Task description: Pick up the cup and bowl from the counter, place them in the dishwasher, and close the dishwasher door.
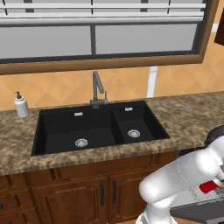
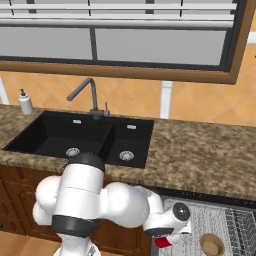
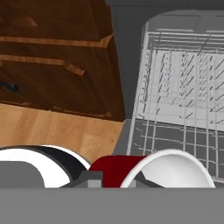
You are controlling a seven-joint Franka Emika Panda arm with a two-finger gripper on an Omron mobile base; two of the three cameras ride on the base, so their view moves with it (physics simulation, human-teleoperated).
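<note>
Speckled brown stone-look counter [image 1: 188, 118], matt and grainy. Matt black sink [image 1: 98, 127] set in it, with shiny metal drains and a dull grey metal tap [image 1: 97, 89]. Smooth white plastic soap bottle [image 1: 20, 105] at the counter's left end. Glossy brown wood cabinets [image 1: 78, 192] below. Grey metal wire rack [image 3: 183, 100] in the dishwasher [image 2: 220, 225]. Smooth glossy red cup [image 3: 144, 170], white inside. Matt tan bowl [image 2: 212, 244] on the rack.

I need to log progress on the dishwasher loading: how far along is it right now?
Done: the bowl already sits in the dishwasher's wire rack. In hand: the gripper is shut on the red cup low beside the rack, not yet set down. Left: put the cup in the rack, let go, then close the dishwasher door.
</note>
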